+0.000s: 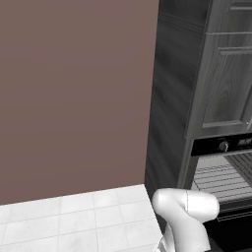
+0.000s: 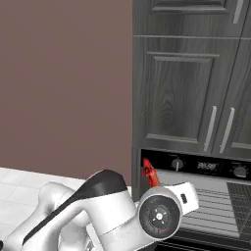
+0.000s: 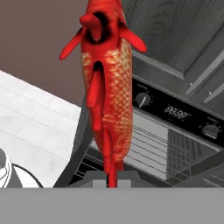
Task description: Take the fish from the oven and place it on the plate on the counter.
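The red-orange fish [image 3: 107, 87] stands close in front of the hand camera, its tail pinched between the tips of my gripper [image 3: 112, 180], which is shut on it. From the right base camera the fish [image 2: 149, 172] pokes up above my wrist, in front of the left end of the oven's black control panel [image 2: 206, 165]. The fish hangs in the air outside the oven [image 3: 175, 114], whose grey wire racks [image 2: 215, 206] show below the panel. Knob and racks also show from the left base camera, on the oven [image 1: 224, 146]. The plate and the counter are out of view.
Dark grey wood-grain cabinets [image 2: 181, 88] rise above and beside the oven. A brown wall [image 1: 74, 88] stands to the left, over a white tiled floor [image 1: 74, 216]. My white arm [image 1: 187, 209] is folded low in front of the oven.
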